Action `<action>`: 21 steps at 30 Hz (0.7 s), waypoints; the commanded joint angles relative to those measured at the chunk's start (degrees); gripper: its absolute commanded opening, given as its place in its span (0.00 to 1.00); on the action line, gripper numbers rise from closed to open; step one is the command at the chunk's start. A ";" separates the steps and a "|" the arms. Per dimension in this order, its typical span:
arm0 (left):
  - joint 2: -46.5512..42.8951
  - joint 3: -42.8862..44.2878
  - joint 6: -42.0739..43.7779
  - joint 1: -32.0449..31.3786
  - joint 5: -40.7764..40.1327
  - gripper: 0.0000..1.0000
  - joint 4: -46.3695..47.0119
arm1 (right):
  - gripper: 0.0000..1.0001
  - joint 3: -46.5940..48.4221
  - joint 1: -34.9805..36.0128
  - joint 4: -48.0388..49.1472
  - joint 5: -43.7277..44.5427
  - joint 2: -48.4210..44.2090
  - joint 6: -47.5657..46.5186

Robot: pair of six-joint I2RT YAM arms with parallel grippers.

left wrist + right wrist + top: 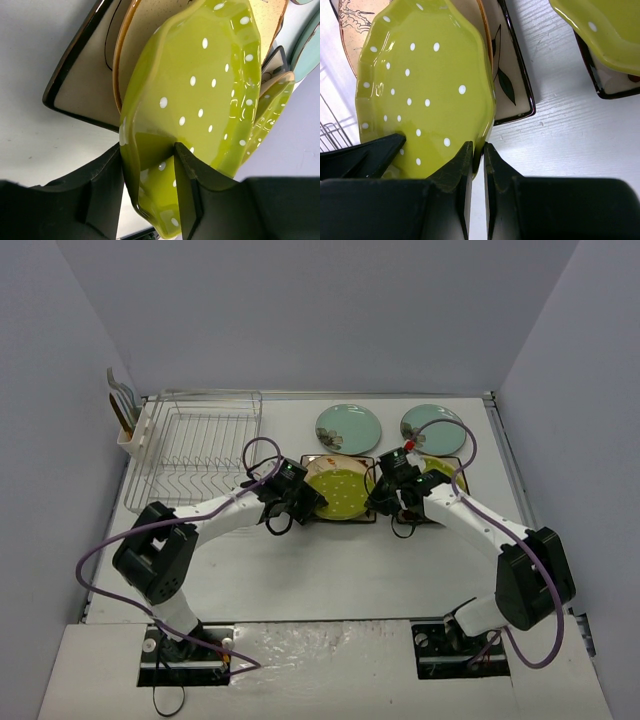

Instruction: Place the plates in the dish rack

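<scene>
A lime-green white-dotted plate [337, 492] is tilted up off a stack in mid-table, held from both sides. My left gripper [305, 502] has its jaws around the plate's left rim [200, 90], one finger on the inner face and one against the outside. My right gripper [378, 498] is shut on the thin right rim [425, 85]. Under it lie a cream floral plate [140, 30] and a square dark-rimmed plate [80, 85]. The dish rack [197, 450] stands at the back left with no plates in it.
Two pale teal plates [348, 427] [432, 427] lie at the back. A second lime-green plate [605, 30] rests on another square plate [615, 82] under my right arm. A white utensil holder [135, 430] hangs on the rack's left end.
</scene>
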 commanded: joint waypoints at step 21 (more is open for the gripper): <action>-16.08 2.92 2.77 -1.29 -10.56 0.00 0.83 | 0.31 -2.63 -0.87 5.27 -3.22 -12.85 -2.05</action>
